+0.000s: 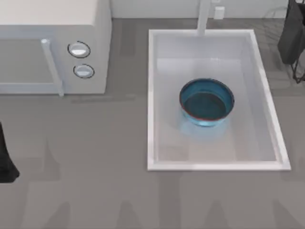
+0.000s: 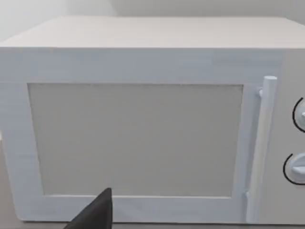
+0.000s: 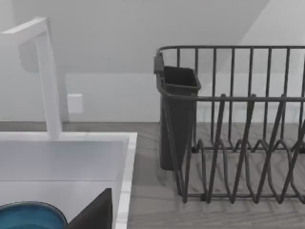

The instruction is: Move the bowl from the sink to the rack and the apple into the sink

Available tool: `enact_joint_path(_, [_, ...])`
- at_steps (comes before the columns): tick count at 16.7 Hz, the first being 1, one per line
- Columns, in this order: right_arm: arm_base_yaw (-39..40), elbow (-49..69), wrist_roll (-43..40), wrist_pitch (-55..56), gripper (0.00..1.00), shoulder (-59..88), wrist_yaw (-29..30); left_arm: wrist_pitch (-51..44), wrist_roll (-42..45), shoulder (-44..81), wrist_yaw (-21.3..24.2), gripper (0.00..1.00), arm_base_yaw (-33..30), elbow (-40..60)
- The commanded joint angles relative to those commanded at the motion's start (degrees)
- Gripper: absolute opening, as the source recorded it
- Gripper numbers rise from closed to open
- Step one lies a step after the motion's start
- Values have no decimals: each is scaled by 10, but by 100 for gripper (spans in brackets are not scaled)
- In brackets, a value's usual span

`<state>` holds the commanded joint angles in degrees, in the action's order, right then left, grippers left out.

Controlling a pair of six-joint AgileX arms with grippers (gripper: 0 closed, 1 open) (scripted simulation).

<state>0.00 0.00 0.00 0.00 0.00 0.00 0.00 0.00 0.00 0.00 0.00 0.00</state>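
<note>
Item: bowl point(image 1: 207, 102), upright mid-sink point(image 1: 157, 100); my right arm point(image 1: 293, 33) sits nearer it than left point(image 1: 5, 157); I cannot tell either claw's state.

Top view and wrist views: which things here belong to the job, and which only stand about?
For the job:
- glossy round blue bowl, upright in the basin
- large white rectangular sink
- dark wire dish rack, beside the sink

Standing about:
- white box microwave with two knobs
- white tap post
- grey table

Soft, even, bright light; faint shadows; slight overall blur.
</note>
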Motion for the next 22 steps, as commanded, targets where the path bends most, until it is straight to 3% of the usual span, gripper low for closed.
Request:
enact_joint_path(5, [3,32,3,-10,100,29,2,0,0,0,0,100,0,0])
enact_joint_path(10, [28,184,24,-76,100,184,4,0,0,0,0,100,0,0])
enact_joint_path(22, [160,775,159,-435,100,900,-9,0,0,0,0,100,0,0])
